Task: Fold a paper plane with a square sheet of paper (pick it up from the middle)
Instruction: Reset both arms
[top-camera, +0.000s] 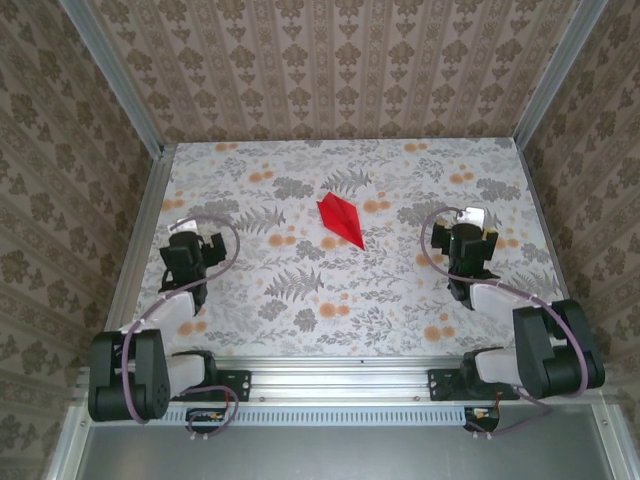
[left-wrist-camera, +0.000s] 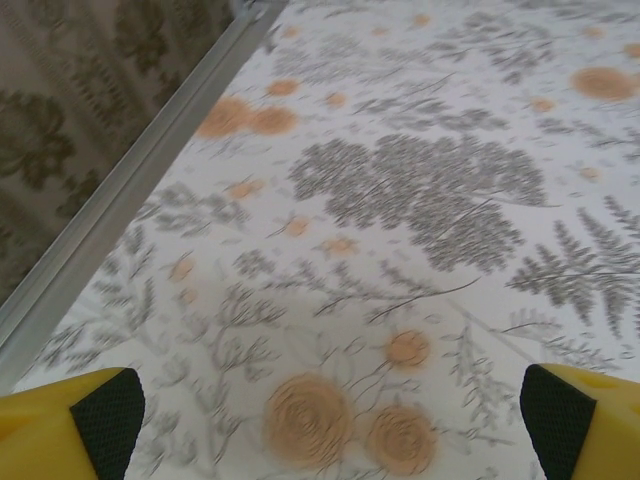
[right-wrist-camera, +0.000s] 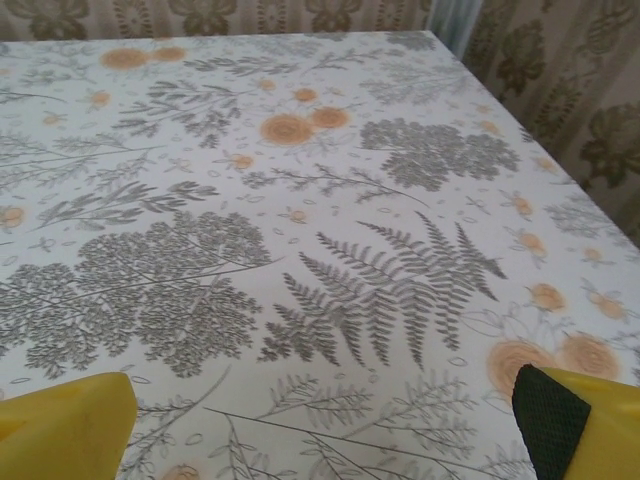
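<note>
A bright red paper plane (top-camera: 340, 220), a narrow pointed dart with a centre crease, lies flat on the floral table (top-camera: 300, 300) at mid-depth, its long axis running from upper left to lower right. My left gripper (top-camera: 188, 240) hangs over the table's left side, well left of the plane, open and empty. In the left wrist view its yellow fingertips (left-wrist-camera: 100, 410) stand wide apart over bare cloth. My right gripper (top-camera: 470, 235) hovers on the right side, also open and empty, with its fingertips (right-wrist-camera: 560, 420) spread at the bottom corners of the right wrist view.
Patterned walls with aluminium posts (top-camera: 115, 80) close the table on three sides. A metal rail (left-wrist-camera: 110, 210) runs along the left edge close to the left gripper. The arm bases (top-camera: 130, 375) sit at the near edge.
</note>
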